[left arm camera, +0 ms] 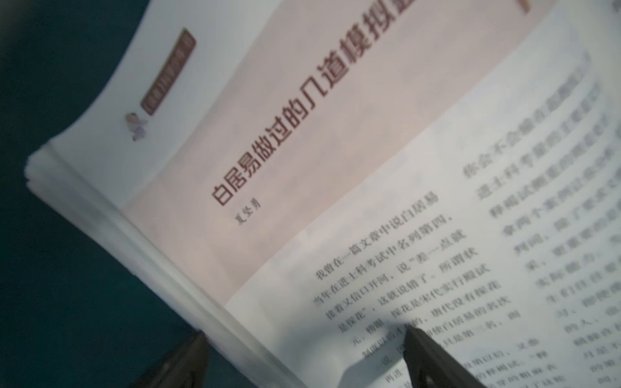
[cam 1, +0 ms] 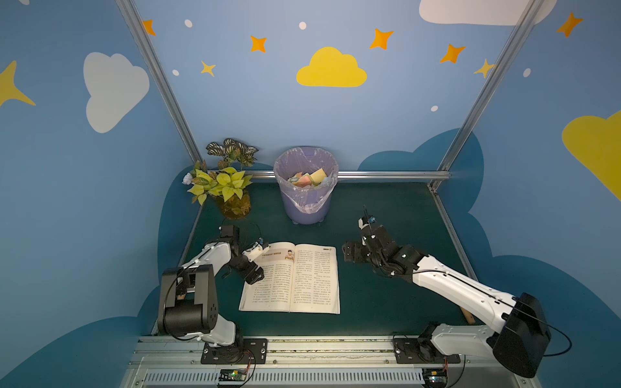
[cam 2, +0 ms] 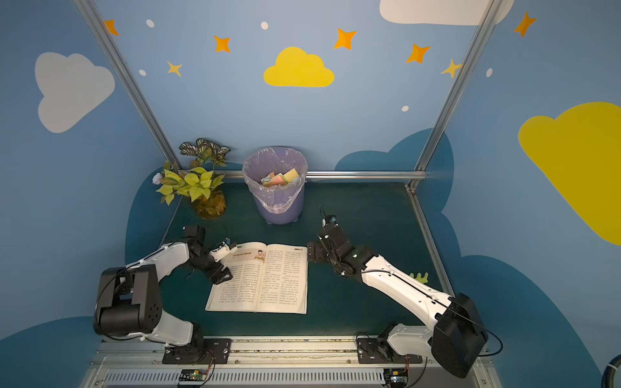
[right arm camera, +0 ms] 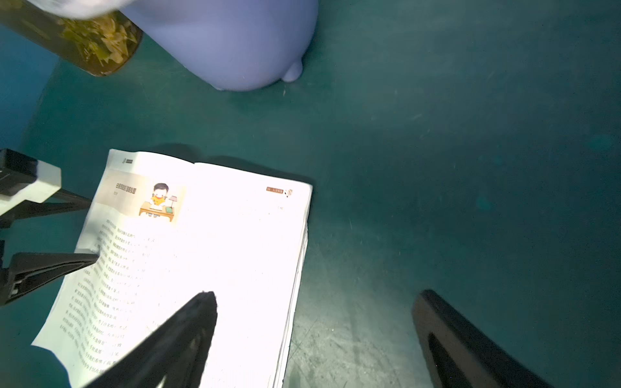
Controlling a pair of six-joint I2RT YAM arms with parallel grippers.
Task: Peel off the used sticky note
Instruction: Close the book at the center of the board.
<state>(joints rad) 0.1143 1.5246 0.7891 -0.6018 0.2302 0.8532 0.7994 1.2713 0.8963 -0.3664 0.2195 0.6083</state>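
Heading: read "白居易做过的几道模拟" in dark red on a pink band of the book [left arm camera: 336,168]; last character cut off by the left wrist view's edge; byline beneath read "夏坚勇".
Body text: opened with "我曾在一篇文章中说白居易"; farther columns too blurred to read.
Drawing [right arm camera: 161,201]: showed a child at a desk, beside the heading.
Sticky notes [cam 1: 311,177]: lay as yellow, pink and green scraps inside the bin [cam 1: 304,210], behind the book; used one could not be told apart.
Left gripper [cam 1: 262,261]: stood spread at the book's left edge, one tip over the page, the other over the mat [cam 1: 386,295]; pinched nothing.
Right gripper [right arm camera: 316,293]: hung spread just right of the book, empty.
Plant [cam 1: 223,183]: stood in a jar [cam 1: 235,209] behind the book's left corner, beside the bin.
Hard to make out: small yellow-green shape [cam 2: 419,276] right of the book, half hidden by the right arm [cam 2: 396,285].
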